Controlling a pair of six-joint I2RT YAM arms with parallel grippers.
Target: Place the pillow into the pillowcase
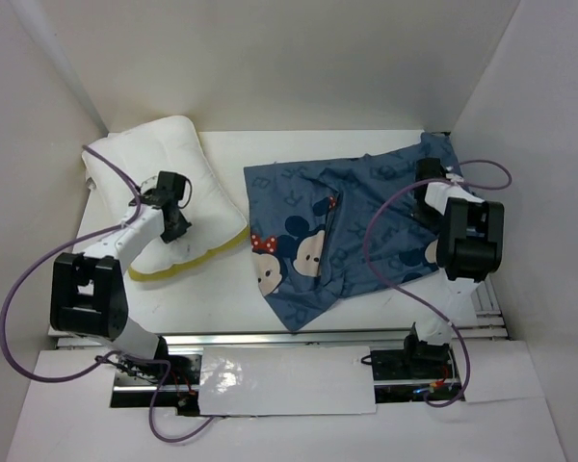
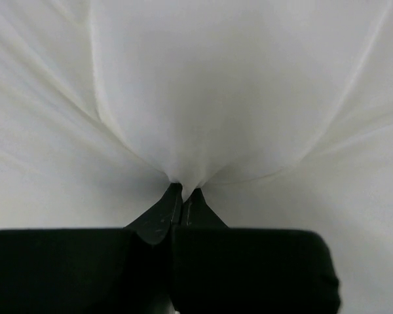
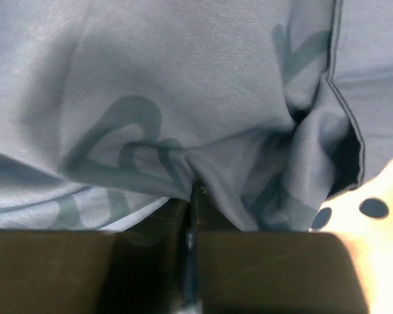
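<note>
The left arm [image 1: 89, 294] and right arm [image 1: 470, 241] are built from white links and blocky black housings; purple cables [image 1: 365, 245] are looped alongside.

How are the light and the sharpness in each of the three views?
Top external: even bright light, sharp, soft shadow beside the pillow. Left wrist: white fabric nearly washed out, left gripper very dark. Right wrist: dimmer, pillowcase print slightly soft, overexposed patch lower right.

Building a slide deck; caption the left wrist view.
Left gripper shut on a pinched fold of the white pillow, creases radiating outward.
</note>
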